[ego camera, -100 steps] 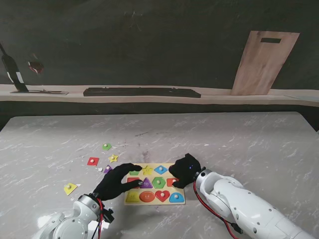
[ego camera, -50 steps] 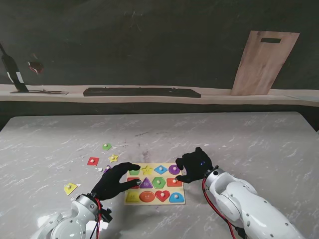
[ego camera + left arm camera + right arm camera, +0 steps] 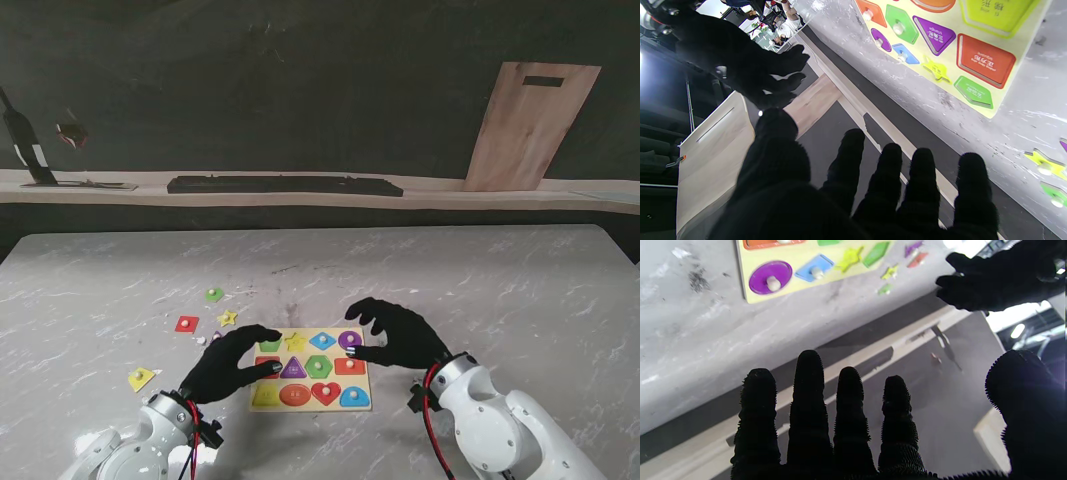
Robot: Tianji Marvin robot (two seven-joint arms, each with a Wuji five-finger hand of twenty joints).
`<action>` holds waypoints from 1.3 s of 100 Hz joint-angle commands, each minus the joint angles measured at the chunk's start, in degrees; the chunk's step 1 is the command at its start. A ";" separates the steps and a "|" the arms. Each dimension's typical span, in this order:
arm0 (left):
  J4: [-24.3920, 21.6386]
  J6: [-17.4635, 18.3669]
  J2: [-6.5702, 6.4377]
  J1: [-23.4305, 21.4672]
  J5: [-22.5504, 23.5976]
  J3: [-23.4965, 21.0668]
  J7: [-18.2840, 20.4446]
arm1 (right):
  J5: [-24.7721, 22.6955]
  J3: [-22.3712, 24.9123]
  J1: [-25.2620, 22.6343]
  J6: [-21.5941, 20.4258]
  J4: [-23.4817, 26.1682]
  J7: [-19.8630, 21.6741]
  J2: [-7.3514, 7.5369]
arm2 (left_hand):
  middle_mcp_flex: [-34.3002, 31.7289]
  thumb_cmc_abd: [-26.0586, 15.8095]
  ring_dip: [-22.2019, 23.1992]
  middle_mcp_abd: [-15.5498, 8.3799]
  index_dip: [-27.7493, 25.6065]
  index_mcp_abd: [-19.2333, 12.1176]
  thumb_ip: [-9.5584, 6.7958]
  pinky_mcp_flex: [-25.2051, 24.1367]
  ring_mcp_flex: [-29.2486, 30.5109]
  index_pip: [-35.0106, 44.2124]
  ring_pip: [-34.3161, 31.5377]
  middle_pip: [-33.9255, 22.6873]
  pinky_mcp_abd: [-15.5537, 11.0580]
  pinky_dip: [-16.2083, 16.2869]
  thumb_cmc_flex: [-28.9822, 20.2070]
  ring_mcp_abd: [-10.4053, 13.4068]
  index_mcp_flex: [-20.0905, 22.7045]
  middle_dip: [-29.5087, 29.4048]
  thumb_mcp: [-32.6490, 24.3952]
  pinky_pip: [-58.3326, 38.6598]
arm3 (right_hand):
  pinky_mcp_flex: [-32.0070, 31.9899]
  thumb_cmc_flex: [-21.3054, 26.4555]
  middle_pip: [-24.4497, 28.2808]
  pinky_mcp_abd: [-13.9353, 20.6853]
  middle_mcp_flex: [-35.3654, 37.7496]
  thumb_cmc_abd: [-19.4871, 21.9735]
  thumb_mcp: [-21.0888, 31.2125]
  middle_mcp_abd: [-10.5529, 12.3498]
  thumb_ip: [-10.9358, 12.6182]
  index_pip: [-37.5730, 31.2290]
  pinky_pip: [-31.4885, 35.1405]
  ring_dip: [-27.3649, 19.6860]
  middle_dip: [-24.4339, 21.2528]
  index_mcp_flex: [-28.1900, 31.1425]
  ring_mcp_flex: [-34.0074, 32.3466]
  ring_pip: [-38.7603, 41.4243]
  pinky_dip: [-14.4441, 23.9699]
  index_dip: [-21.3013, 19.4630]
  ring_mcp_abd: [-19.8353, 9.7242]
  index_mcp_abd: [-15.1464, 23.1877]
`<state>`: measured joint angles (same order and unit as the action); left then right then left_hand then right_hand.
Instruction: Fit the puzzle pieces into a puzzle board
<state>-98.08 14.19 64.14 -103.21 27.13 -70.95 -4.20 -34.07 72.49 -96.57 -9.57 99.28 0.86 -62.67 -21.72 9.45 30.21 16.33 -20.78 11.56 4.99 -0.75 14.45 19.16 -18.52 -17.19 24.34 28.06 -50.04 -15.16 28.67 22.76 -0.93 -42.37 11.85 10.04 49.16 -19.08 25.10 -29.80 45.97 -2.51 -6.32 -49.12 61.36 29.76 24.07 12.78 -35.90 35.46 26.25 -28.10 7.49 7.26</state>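
**Board part filled, loose pieces waiting on my left**

Lifting up off the board, my right hand is now hovering over its right edge with fingers spread and nothing in them; a second ago it was sitting over the top-right corner, where the purple circle is now showing in its slot. My left hand is hardly shifting: it is hanging at the board's left edge, fingers apart and holding nothing, with its fingertips lying over the red slot there.

I am counting twelve slots on the board, which is lying on the table between my two hands. From the wrist views, knobbed pieces are sitting in the circle, blue diamond and green hexagon slots. The red, purple triangle, green and lime slots are showing printed text and no knob, so I am judging them unfilled.

Left of the board, a red piece, a green piece, a yellow star and a yellow piece are lying loose, well apart from it. I am judging the job roughly halfway.
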 commanded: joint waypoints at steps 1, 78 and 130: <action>-0.11 0.33 -0.01 -0.17 -0.41 0.14 0.04 | -1.36 0.46 -1.47 -2.13 0.81 -1.95 -0.26 | -0.51 -1.26 -0.54 -0.78 0.99 -1.63 -2.21 -0.69 -1.77 -0.04 1.02 0.51 -3.77 -0.18 0.09 2.38 0.95 -0.62 2.16 -0.04 | -1.53 0.66 -1.43 1.87 -2.34 -1.04 -1.70 1.21 2.28 1.39 -1.85 -1.68 -0.90 -2.20 1.82 -2.62 -2.07 0.79 -0.51 0.63; -1.61 4.87 -0.25 -3.99 4.96 -7.32 -1.68 | 11.95 5.31 -7.98 -12.14 5.63 -0.60 -0.89 | -0.92 1.88 0.21 -0.66 1.56 -0.13 -2.64 0.37 -0.47 -1.28 0.48 0.69 -4.01 1.37 0.33 2.17 -0.42 -0.38 1.67 -2.27 | -1.60 -2.99 -3.75 2.06 -2.88 -1.50 -2.46 2.42 2.70 3.16 -3.19 -2.93 -1.90 -2.12 3.06 -6.83 -4.61 1.21 -0.51 1.22; -4.91 0.98 -1.97 -11.03 23.53 -22.30 1.15 | 6.46 4.43 -8.03 -12.61 5.80 -3.23 -0.95 | -14.07 2.80 9.40 0.87 0.32 2.15 -3.00 7.27 10.37 2.54 -12.90 -6.48 -3.42 9.99 -4.03 -0.90 5.19 3.91 0.56 -21.84 | -0.79 -2.14 -2.79 0.89 -0.11 -1.39 -2.64 2.38 2.39 2.23 -1.82 -2.09 -1.48 0.32 2.01 -5.27 -2.91 0.52 -0.80 1.66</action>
<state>-102.21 17.77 63.55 -113.05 50.39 -92.29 -4.24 -26.77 77.14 -104.05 -22.10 104.64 -2.24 -63.37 -33.51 13.67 38.08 16.33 -20.10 12.41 4.99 5.75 23.37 20.19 -28.19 -21.62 24.35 36.00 -52.73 -15.14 32.22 25.33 -0.95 -60.02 10.82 8.91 45.99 -18.46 23.51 -30.06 43.38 -2.04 -5.11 -47.08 58.49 27.49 22.13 12.25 -32.93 29.53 22.46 -27.24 7.49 7.92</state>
